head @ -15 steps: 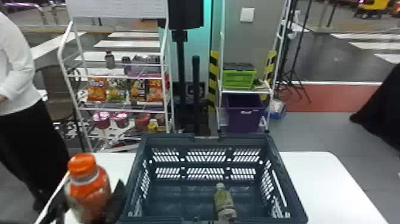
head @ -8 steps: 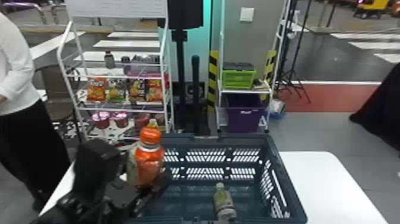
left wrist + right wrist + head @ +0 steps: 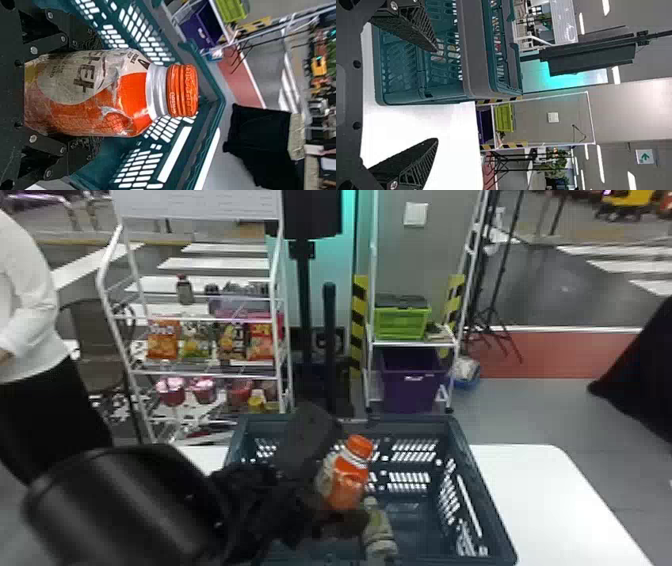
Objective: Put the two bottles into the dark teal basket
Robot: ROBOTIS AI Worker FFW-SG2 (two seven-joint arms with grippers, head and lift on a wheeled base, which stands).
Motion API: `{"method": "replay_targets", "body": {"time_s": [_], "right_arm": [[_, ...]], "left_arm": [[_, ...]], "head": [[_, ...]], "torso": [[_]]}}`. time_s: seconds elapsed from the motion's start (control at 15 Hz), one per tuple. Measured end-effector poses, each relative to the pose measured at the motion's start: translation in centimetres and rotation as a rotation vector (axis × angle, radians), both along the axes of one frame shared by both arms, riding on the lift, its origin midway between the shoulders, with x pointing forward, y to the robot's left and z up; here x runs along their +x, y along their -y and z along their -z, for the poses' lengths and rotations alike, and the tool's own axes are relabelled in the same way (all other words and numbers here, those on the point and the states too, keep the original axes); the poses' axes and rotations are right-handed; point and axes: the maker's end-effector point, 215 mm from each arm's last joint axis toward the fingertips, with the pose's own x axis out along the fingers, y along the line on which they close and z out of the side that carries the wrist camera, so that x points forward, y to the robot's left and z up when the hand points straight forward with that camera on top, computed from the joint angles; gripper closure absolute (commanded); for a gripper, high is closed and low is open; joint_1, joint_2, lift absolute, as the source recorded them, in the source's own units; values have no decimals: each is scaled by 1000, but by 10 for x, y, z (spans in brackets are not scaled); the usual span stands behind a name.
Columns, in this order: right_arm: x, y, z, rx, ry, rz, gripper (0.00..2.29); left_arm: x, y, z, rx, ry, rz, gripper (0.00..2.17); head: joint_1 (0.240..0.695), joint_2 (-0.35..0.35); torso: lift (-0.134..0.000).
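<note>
Orange-capped bottle (image 3: 346, 486): likely filled, moderately heavy; smooth skin could slip, plastic walls may give. Best hold: mid-body, below shoulder. Ridged cap, orange body, pale label. Left gripper (image 3: 87, 95) closed around it, within or above basket (image 3: 415, 425); pale green bottle (image 3: 378, 530) inside basket. Right gripper (image 3: 436, 95) wide open, empty, beside basket.

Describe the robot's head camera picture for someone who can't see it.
A black robot arm's jaws hold an orange-capped plastic bottle over a dark teal plastic basket. A pale green bottle lies inside.
</note>
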Motion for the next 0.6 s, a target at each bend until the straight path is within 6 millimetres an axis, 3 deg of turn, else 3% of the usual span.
{"method": "replay_targets", "body": {"time_s": [0.4,0.6], "right_arm": [[-15,3,-6,-7,20,5,87],[-20,4,-9,-21,29,-1,87]], "left_arm": [[21,40,54,57,-212,111,2148],[29,39,73,86,-280,104,2145]], "head": [[499,0],[499,0]], "torso": [[0],[0]]}}
